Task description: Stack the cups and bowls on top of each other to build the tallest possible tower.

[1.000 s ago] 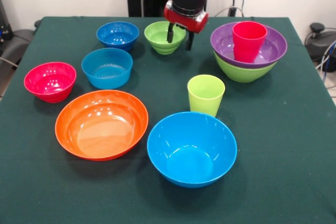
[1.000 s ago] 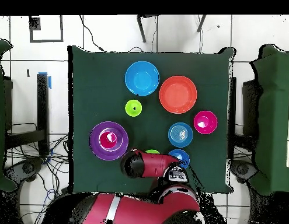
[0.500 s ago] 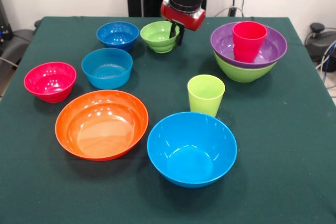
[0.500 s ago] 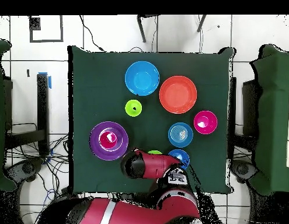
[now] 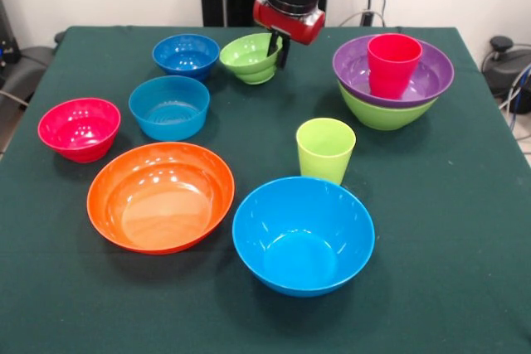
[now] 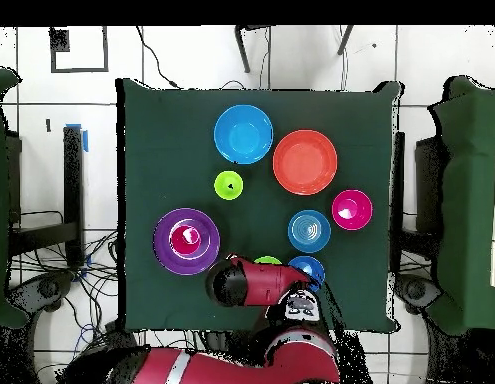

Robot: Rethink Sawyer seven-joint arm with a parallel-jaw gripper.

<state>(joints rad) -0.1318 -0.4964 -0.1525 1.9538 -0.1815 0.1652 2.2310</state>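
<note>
Small lime-green bowl [image 5: 250,57] now lifted, tilted, shifted toward dark blue bowl [image 5: 186,55]; fingers [image 5: 275,42] clamp its 3 o'clock rim above counter [image 5: 465,230].

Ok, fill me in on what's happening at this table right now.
The robot's gripper has the small lime green bowl by its rim, tilted and seemingly lifted off the table. The tower so far is a red cup in the purple bowl, nested in a large lime green bowl. The other bowls and the lime green cup sit loose on the green cloth.
</note>
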